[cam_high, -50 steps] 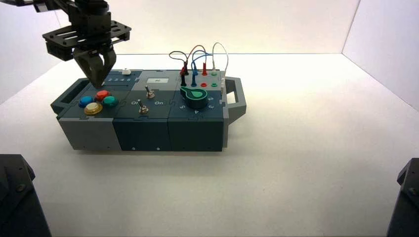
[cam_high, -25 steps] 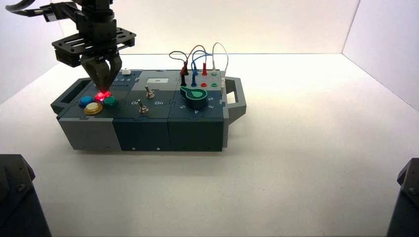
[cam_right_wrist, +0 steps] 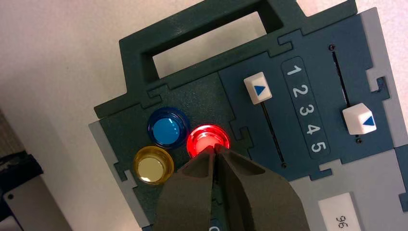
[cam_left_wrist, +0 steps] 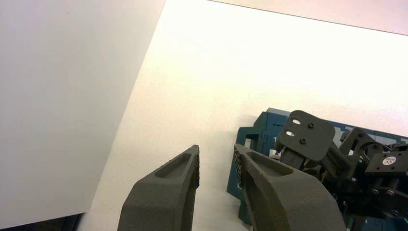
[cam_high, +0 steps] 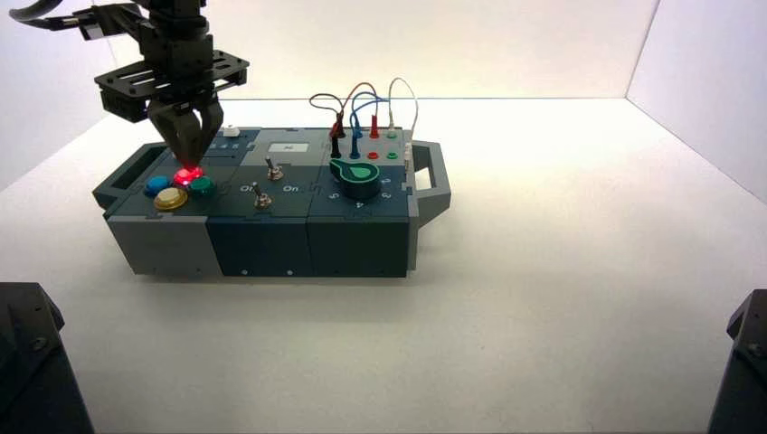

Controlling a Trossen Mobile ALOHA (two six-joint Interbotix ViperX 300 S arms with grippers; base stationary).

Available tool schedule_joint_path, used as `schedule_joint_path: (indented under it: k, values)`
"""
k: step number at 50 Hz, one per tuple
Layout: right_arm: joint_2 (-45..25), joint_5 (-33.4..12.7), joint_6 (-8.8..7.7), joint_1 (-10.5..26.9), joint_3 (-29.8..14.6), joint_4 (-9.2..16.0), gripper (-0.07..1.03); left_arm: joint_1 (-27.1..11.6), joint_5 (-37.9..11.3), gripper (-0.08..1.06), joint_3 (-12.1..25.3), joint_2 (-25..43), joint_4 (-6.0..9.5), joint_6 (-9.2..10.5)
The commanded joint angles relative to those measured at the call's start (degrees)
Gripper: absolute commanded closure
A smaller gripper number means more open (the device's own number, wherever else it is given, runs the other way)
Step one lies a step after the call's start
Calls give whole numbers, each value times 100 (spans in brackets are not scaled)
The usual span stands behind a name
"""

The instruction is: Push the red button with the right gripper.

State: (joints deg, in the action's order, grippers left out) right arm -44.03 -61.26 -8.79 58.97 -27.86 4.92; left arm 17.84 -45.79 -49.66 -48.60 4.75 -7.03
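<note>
Red button glowed, touched by right claw, fingers together; left claw, fingers apart, waited beyond box.

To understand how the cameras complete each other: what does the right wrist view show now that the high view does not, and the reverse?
Only right wrist view: slider numbers 1 to 5 readable, one white slider beside 1.
Only high view: green knob, two toggle switches, looping wires.
Both: right gripper at the lit red button, blue button, yellow button.
</note>
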Motion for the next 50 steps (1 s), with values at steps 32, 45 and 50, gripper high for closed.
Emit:
schedule_joint_path:
  k: [32, 45, 50]
  values:
    - [1310, 26, -18, -149, 211, -18, 98, -44, 62, 57, 114, 149, 9, 0]
    - [2083, 158, -18, -158, 800, -88, 98, -105, 79, 57, 105, 290, 9, -9]
    - [2496, 255, -18, -167, 1143, -114, 98, -132, 88, 57, 114, 334, 9, -9]
